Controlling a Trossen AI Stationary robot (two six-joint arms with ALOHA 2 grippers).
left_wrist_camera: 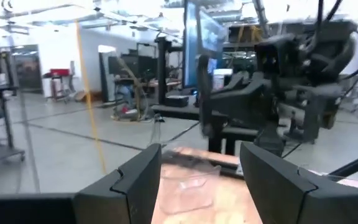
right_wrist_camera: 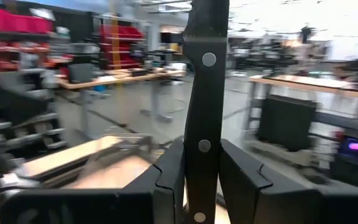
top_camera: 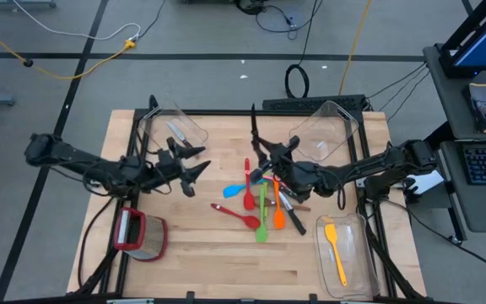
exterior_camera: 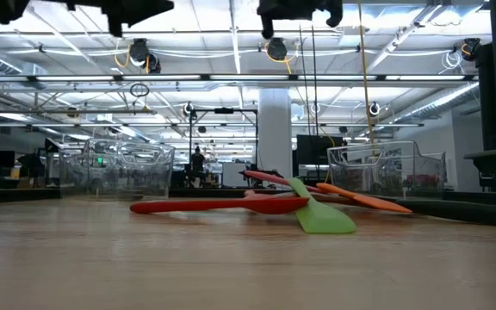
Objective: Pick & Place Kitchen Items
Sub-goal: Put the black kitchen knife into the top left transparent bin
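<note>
The wooden desk (top_camera: 201,245) held clear bins at its corners. The right end effector (top_camera: 260,157) was up over the middle, clenched on a black-handled knife (right_wrist_camera: 204,106). The left end effector (top_camera: 194,165) waited nearby, released and holding nothing. Colorful spatulas and spoons (top_camera: 260,207) lay piled under the knife

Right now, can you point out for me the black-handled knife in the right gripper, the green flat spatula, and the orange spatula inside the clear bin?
Black-handled knife (right_wrist_camera: 204,93): right wrist view, on its riveted handle.
Green flat spatula (exterior_camera: 324,219): low view, on its blade.
Orange spatula (top_camera: 337,255): high view, on its handle.
</note>
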